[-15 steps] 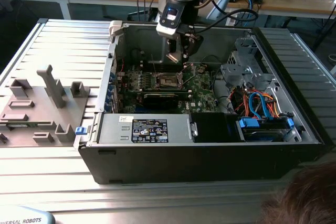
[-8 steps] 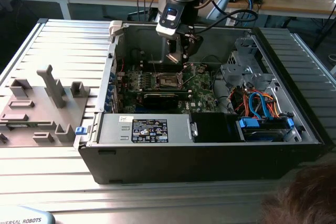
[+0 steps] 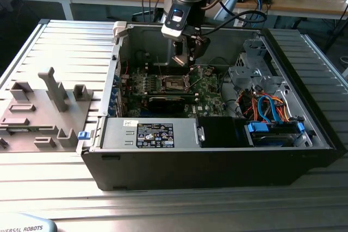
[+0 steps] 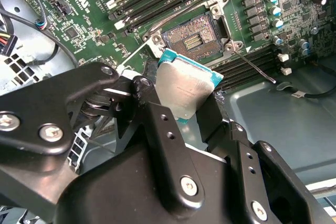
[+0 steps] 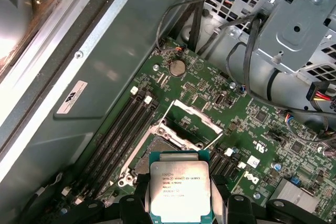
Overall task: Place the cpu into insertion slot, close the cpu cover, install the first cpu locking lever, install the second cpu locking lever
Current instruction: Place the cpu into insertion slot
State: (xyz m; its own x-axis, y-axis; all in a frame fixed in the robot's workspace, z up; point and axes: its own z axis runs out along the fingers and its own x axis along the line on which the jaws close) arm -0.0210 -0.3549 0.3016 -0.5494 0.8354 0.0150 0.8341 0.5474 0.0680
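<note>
**Inspector:** Gripper state?

**Assistant:** Its two black fingers are closed to the chip's width, clamped on opposite edges of the cpu. In the first wrist view the cpu sits square between them, metal top towards the camera.

**Inspector:** Position against the socket?

**Assistant:** The cpu is not seated. It is held in the air above the insertion slot, tilted in the second wrist view. Its edge does not touch the slot's border.

**Inspector:** Socket condition?

**Assistant:** The insertion slot lies uncovered. The cpu cover is raised off it on its far side. A thin locking lever juts out from one corner.

**Inspector:** Further out?

**Assistant:** Green circuit board all round. In the exterior view the gripper reaches down into the open computer case
</note>
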